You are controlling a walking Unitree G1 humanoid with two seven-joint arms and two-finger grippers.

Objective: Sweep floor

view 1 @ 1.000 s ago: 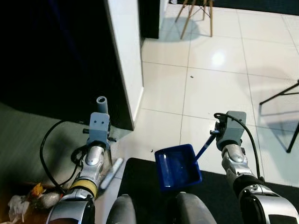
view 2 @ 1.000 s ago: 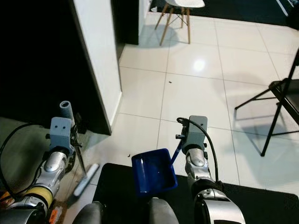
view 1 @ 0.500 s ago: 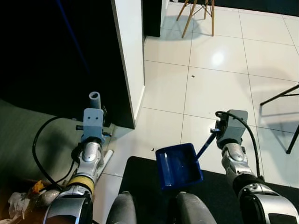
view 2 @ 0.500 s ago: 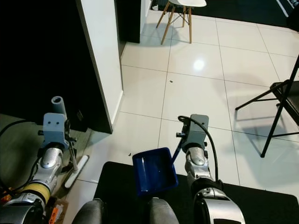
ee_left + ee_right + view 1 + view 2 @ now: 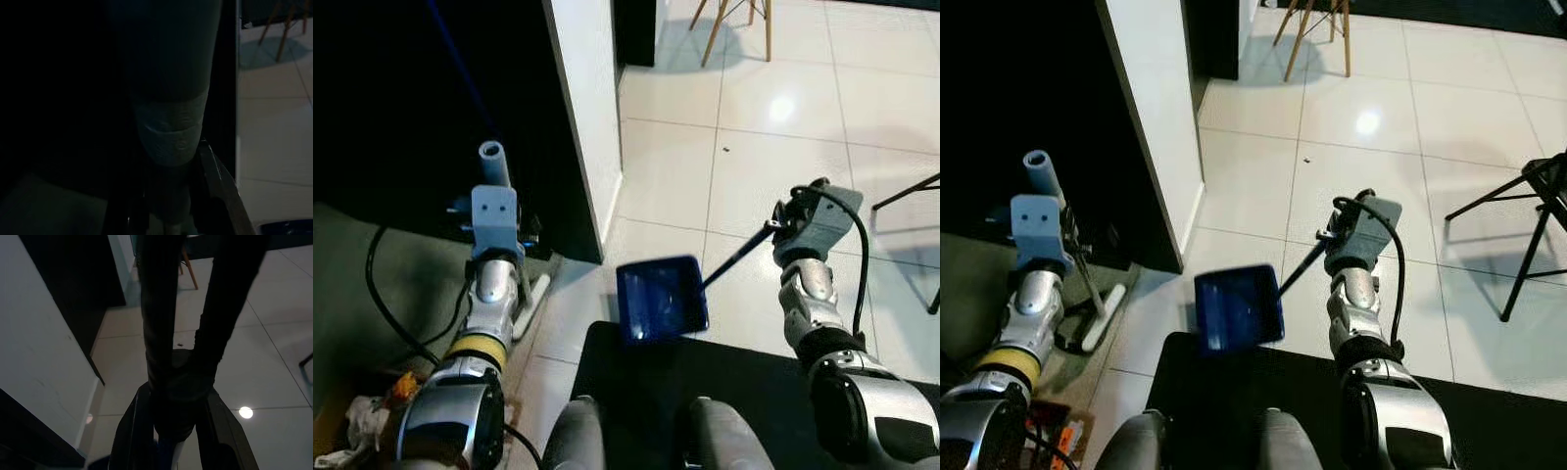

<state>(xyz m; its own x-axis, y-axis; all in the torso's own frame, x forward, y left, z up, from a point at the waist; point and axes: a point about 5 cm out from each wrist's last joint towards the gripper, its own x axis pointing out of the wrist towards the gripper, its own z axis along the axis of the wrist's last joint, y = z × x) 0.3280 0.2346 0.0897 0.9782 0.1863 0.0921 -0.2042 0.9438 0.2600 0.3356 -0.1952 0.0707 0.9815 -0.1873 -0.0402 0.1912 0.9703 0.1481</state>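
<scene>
Two tools work: right tool [image 5: 1324, 241] clamps the blue plastic dustpan [image 5: 1238, 306], left tool [image 5: 168, 208] the grey-handled broom [image 5: 492, 162]; keep the pan level and low.

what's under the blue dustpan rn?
Under the blue dustpan, held up by the right tool: white tile floor and the black mat's edge. The patch directly beneath the pan is covered.

White wall corner [image 5: 589, 127] blocks left; tiled floor [image 5: 773, 157] ahead lies open
</scene>
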